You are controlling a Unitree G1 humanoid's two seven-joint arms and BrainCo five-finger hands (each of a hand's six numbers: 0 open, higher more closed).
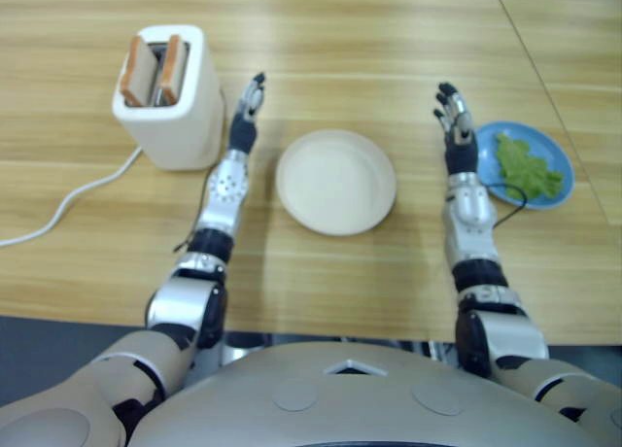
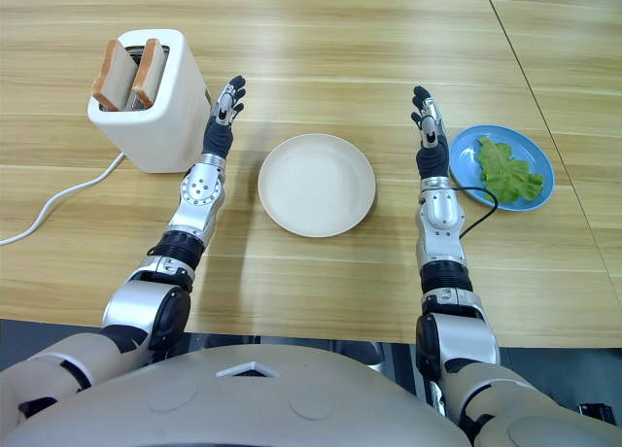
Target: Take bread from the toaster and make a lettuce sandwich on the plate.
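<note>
A white toaster (image 1: 173, 97) stands at the left of the wooden table with two slices of bread (image 1: 154, 70) upright in its slots. An empty cream plate (image 1: 336, 182) lies in the middle. A lettuce leaf (image 1: 526, 165) rests on a small blue plate (image 1: 560, 163) at the right. My left hand (image 1: 246, 115) is stretched out flat just right of the toaster, fingers straight and holding nothing. My right hand (image 1: 455, 126) is also held out open, between the cream plate and the blue plate, just left of the lettuce.
The toaster's white cord (image 1: 68, 203) trails off to the left across the table. A seam between two tabletops (image 1: 554, 87) runs diagonally at the right. The near table edge (image 1: 330, 328) lies just in front of me.
</note>
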